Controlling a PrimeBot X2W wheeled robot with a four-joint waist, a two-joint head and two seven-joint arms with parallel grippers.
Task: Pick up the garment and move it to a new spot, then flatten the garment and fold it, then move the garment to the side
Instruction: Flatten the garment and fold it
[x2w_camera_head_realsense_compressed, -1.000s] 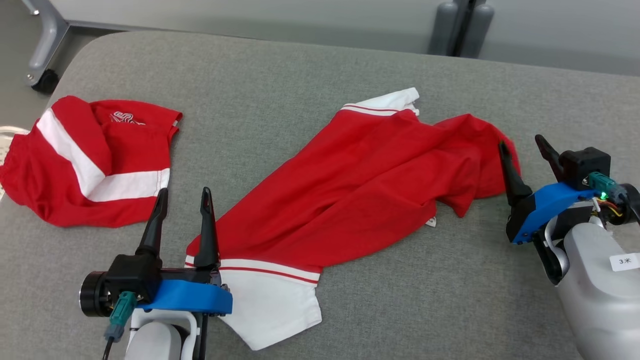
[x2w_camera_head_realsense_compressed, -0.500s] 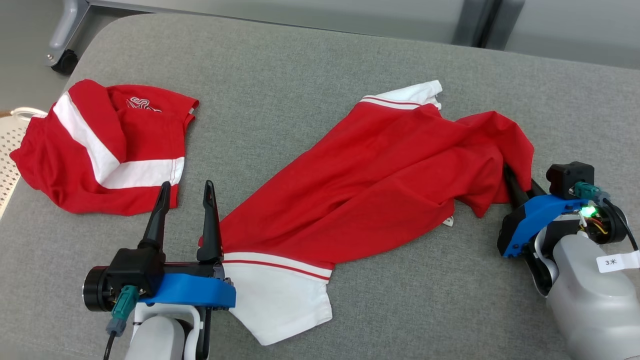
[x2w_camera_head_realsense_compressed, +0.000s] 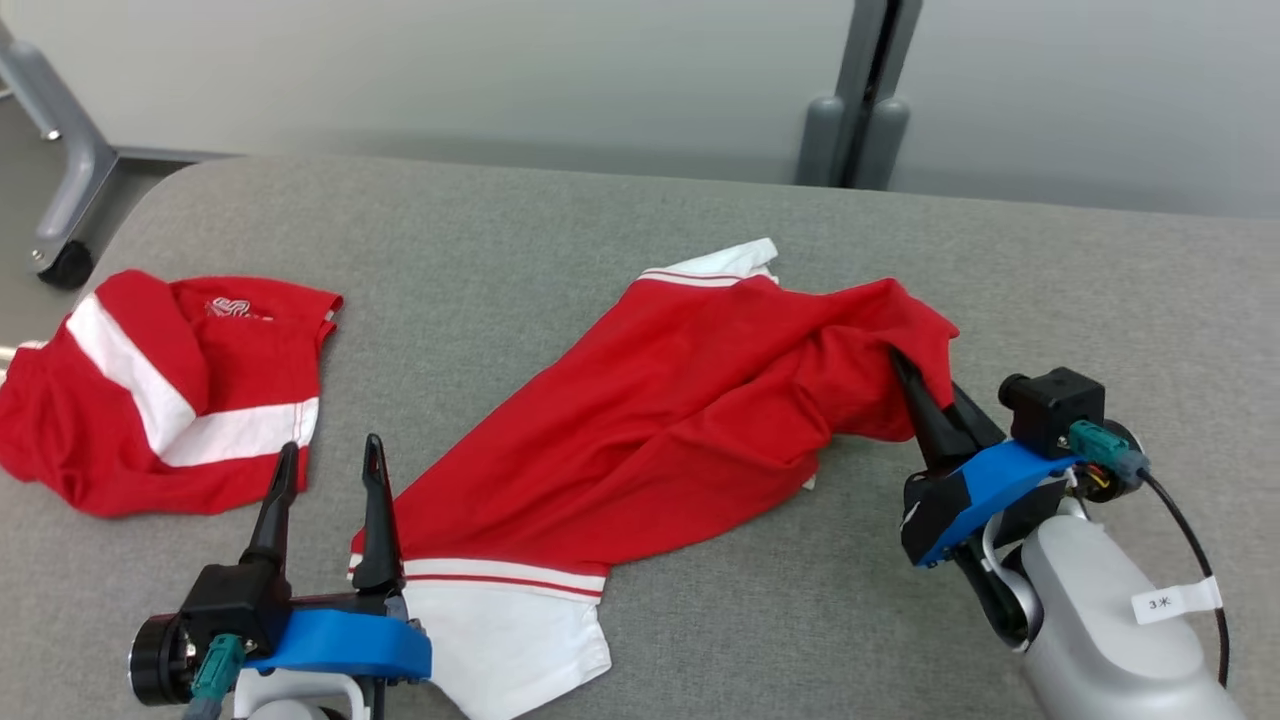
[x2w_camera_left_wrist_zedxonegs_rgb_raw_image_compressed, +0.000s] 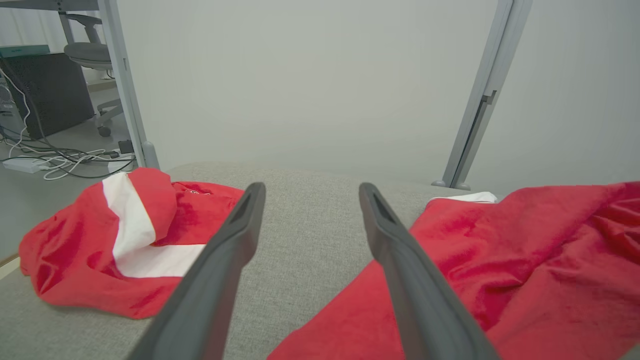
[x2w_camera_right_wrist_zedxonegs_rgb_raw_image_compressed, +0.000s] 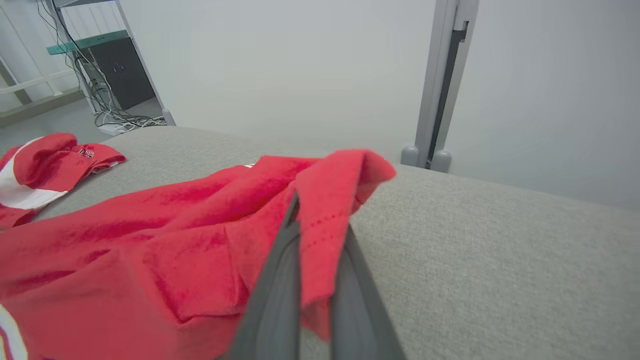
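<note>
At the right edge of the red garment, which lies spread across the counter, your right claw is clamped on a thin fold of cloth. Your left claw hangs open just beside the white-banded hem. Lift one-handed and that shallow pinch may slip, or the trailing cloth may drag and bunch.
</note>
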